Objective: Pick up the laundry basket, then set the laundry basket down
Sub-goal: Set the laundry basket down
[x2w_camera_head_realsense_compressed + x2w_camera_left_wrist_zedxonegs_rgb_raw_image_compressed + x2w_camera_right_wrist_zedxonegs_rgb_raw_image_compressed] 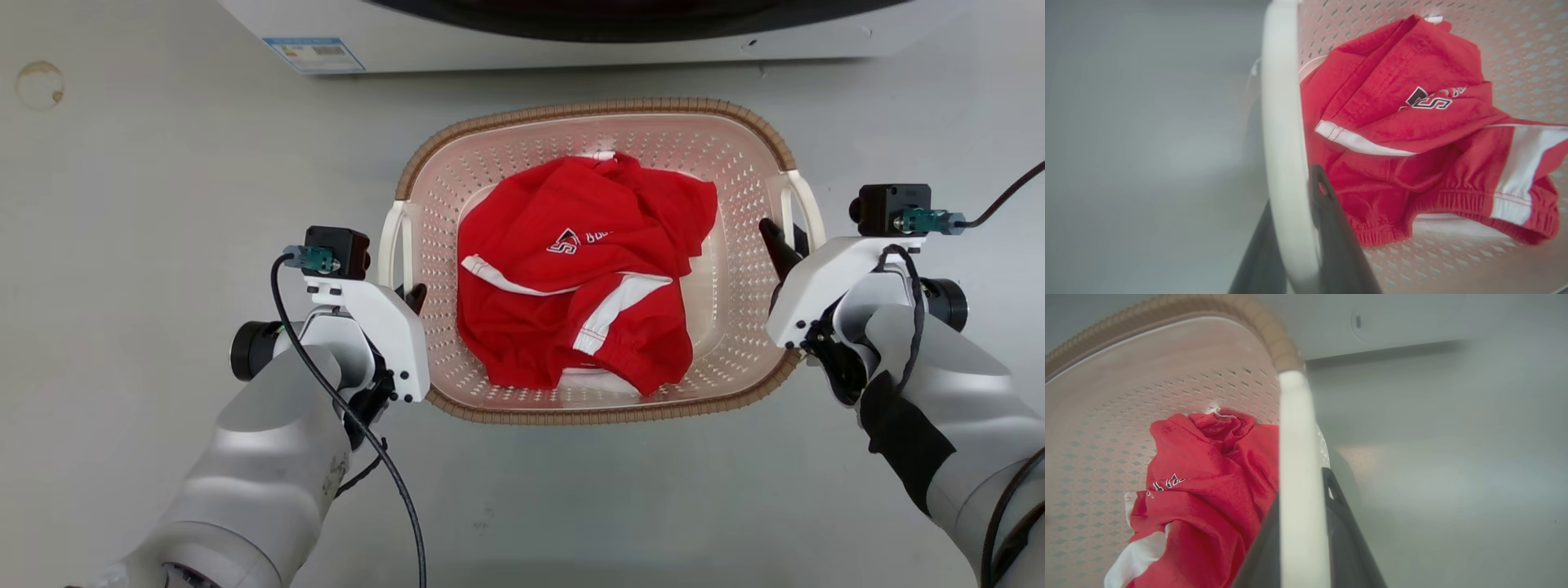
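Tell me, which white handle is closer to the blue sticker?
The handle clamped by the left gripper; the sticker sits on the washer at that side, far from the other handle at the right gripper.

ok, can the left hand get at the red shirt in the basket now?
Probably not: the left hand is shut on the white handle of the basket and would have to let go first. The red shirt itself lies uncovered.

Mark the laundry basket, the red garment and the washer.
laundry basket (588, 108): head view, far woven rim.
red garment (555, 318): head view, middle of the cloth.
washer (490, 54): head view, white front panel.
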Tool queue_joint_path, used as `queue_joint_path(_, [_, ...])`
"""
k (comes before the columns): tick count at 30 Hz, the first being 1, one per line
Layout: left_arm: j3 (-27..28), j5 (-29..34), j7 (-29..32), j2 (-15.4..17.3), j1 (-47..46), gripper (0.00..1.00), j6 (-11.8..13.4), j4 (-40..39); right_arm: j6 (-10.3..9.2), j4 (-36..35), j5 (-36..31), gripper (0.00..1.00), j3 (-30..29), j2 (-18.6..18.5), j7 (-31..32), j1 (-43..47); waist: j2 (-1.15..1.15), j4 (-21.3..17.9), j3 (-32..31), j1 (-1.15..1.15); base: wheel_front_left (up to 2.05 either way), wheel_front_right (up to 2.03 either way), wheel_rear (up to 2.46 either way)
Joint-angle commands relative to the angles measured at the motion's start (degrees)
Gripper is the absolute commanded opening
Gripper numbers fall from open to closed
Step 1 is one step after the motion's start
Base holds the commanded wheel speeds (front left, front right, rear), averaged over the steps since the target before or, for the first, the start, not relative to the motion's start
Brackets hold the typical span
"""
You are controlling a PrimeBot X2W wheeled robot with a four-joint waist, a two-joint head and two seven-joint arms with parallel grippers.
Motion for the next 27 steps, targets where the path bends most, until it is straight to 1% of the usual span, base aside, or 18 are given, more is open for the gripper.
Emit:
queue_joint_path(1, [0.8,0.88,-0.42,6.24,-0.39,0.0,1.23,2.41,-0.32,2.59,-0.58,0.0,-0.44,-5.39,-1.66,0.02,0.0,-0.04,2.57,0.0,0.0,0.0,0.0])
queue_joint_path(5, [0.32,1.54,-2.44,5.89,-2.39,0.0,1.08,2.41,-0.32,2.67,-1.17,0.0,-1.1,-5.49,-3.33,-1.87,0.0,-0.01,6.18,0.0,0.0,0.0,0.0])
queue_joint_path(10, [-0.2,2.4,-5.16,5.35,-4.59,0.0,1.34,2.41,-0.32,2.24,-2.31,0.0,-2.74,-6.46,-3.9,-3.87,0.0,0.23,9.52,0.0,0.0,0.0,0.0])
queue_joint_path(14, [-0.76,3.17,-7.12,5.09,-6.12,0.0,1.36,2.41,-0.32,0.67,-4.91,0.0,-6.53,-7.69,-3.94,-5.79,0.0,0.19,12.03,0.0,0.0,0.0,0.0])
queue_joint_path(19, [-1.06,3.55,-8.67,4.77,-7.57,0.0,1.38,2.41,-0.32,-1.93,-10.69,0.0,-12.86,-8.93,-3.95,-6.22,0.0,0.17,14.46,0.0,0.0,0.0,0.0])
queue_joint_path(27, [-1.85,4.31,-10.77,4.37,-8.94,0.0,1.27,2.41,-0.32,-4.73,-19.32,0.0,-22.18,-8.97,-3.96,-3.86,0.0,0.33,16.35,0.0,0.0,0.0,0.0])
